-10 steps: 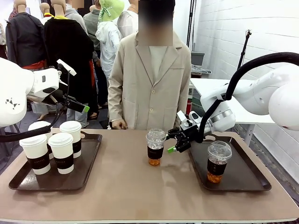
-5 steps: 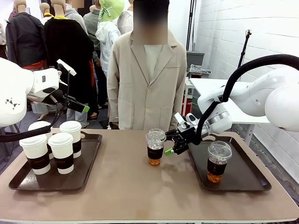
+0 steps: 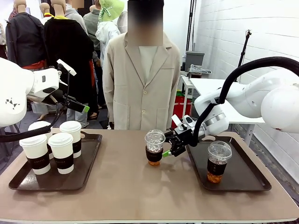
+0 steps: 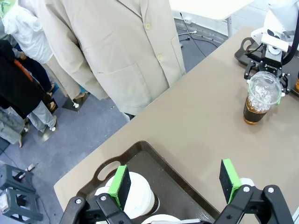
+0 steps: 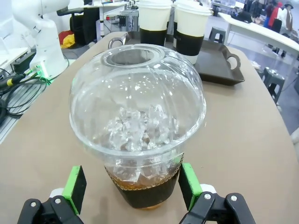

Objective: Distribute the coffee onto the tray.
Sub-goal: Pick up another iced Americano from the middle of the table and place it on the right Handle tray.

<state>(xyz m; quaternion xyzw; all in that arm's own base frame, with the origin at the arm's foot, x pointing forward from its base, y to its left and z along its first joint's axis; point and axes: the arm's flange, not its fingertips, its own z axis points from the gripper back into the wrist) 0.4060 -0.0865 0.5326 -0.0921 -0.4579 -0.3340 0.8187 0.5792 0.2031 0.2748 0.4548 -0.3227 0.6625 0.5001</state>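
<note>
The upright iced coffee cup (image 5: 138,126) sits at the right gripper's (image 3: 171,145) twelve o'clock, between its wide-open fingers, pads apart from the sleeve

Table (image 3: 126,186), two trays (image 3: 88,161) (image 3: 247,179), cup (image 3: 154,148)

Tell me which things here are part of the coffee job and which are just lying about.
Part of the job:
- iced cup on the bare table, between the open right gripper's fingers
- iced cup on the right tray
- four lidded paper cups on the left tray

Just lying about:
- white side table behind the right arm
- cables off the table edge
</note>
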